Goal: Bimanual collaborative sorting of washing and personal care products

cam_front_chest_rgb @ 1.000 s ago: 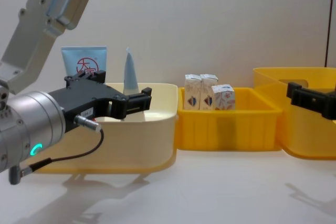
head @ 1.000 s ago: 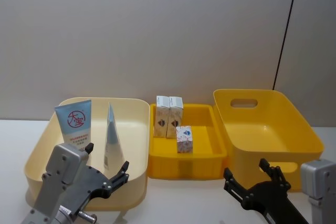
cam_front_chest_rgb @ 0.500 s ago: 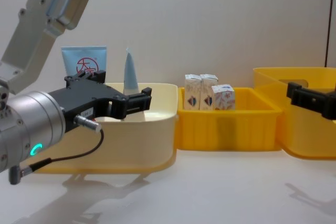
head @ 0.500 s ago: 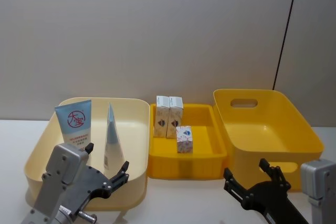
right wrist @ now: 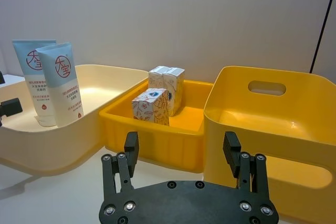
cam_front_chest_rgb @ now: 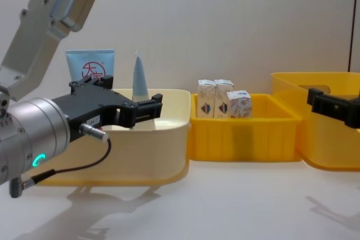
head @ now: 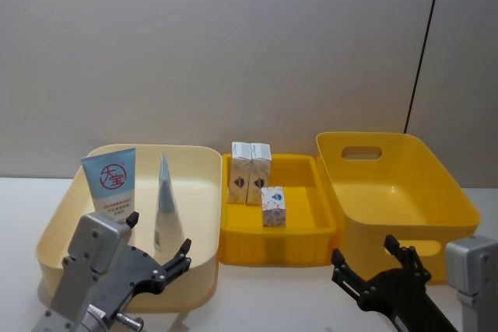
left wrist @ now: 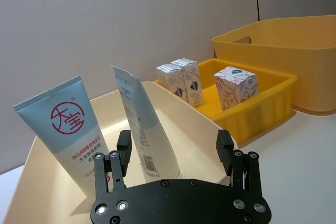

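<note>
Nearest us, our left gripper [head: 159, 235] hovers at the near rim of the pale cream plastic bin [head: 58, 223], fingers apart and empty. Our right gripper [head: 363, 253], fingers likewise spread and empty, hangs over the desk [head: 272, 293] before the deep yellow plastic bin [head: 459, 207]. Just beyond the left fingers, two tall pale-blue squeeze tubes [head: 109, 180] stand on their caps, and we judge a glancing approach would topple them. Farther off, three small white cartons [head: 273, 206] sit in the shallow yellow tray [head: 272, 239]. Two of them touch, so lifting one could drag its neighbour.

A white table [head: 272, 293] is seen along the lower frame. Three containers are set on it in a row: cream bin [head: 58, 223] left, tray [head: 276, 250] centre, yellow bin [head: 436, 184] right.
</note>
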